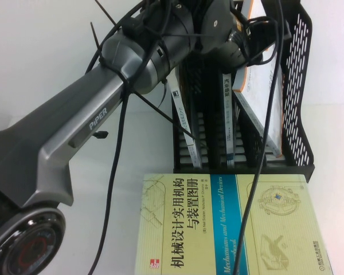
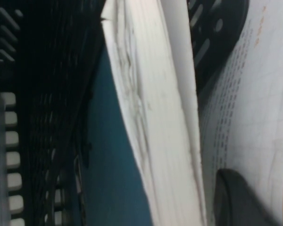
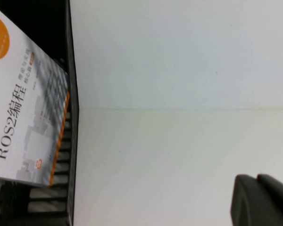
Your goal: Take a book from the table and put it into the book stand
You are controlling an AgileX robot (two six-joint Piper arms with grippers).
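My left gripper (image 1: 241,41) reaches into the black mesh book stand (image 1: 301,132) at the back right and is shut on a white book with an orange edge (image 1: 258,86), which leans tilted in the rightmost slot. In the left wrist view one dark finger (image 2: 240,197) presses on the book's cover (image 2: 254,108), beside the next book's page block (image 2: 155,117); the other finger is hidden. The right wrist view shows the same book (image 3: 28,113) in the stand (image 3: 71,141). My right gripper (image 3: 258,179) is shut and empty, off to the stand's side above the white table.
A large yellow-green and blue book (image 1: 218,229) lies flat on the table in front of the stand. Two thin books (image 1: 183,120) (image 1: 228,126) stand in the stand's left slots. The left arm (image 1: 92,126) crosses the scene's left half.
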